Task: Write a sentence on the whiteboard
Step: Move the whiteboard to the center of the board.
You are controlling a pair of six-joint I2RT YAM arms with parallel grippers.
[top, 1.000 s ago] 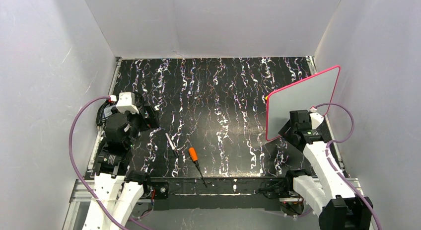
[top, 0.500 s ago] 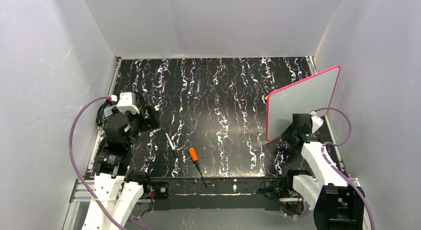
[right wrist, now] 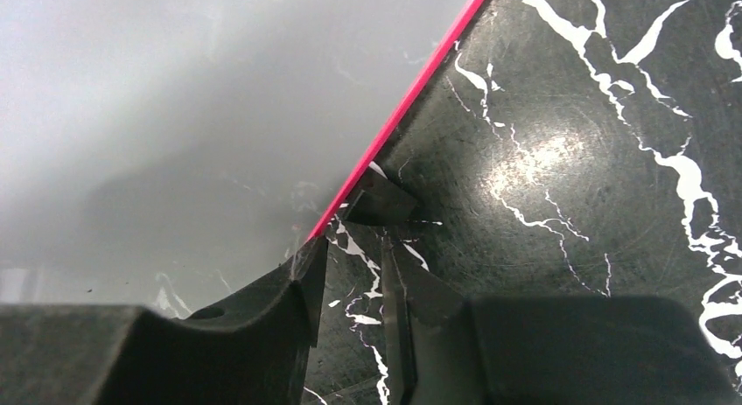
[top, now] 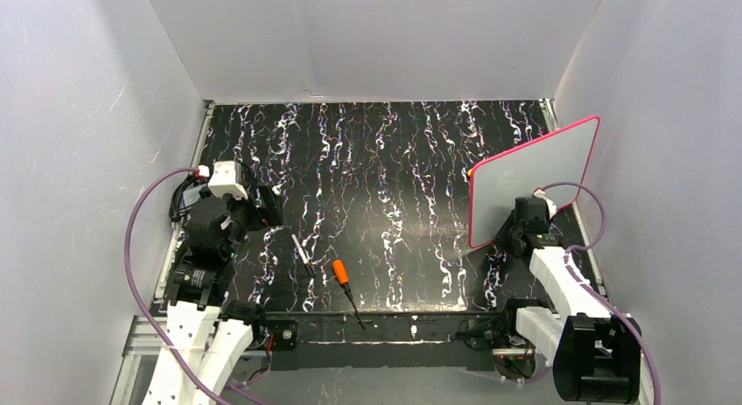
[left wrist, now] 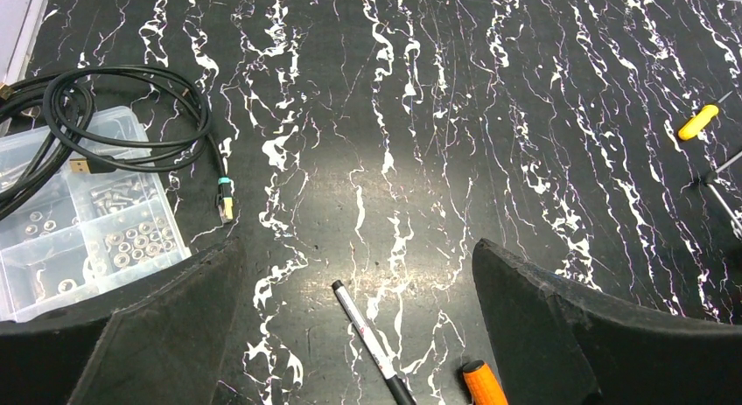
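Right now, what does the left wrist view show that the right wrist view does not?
Only the left wrist: a clear parts box, a coiled black cable, a marker and an orange-handled screwdriver. Only the right wrist: the whiteboard, with pink frame, black foot and no writing visible. Both: the black marbled table, and an open tool: left tool, right tool.

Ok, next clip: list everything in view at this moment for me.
whiteboard: one, pink-framed, standing at the table's right side, face blank
marker pen: one, slim, black-tipped, near left-centre
screwdriver: one, orange handle, beside the pen
organiser box: one, clear, holding screws, left
cable: one, black, coiled over the box
yellow-handled tool: one, far right in left wrist view
table: black, white-veined
left gripper: open, above the pen
right gripper: fingers narrowly apart, at whiteboard's lower edge
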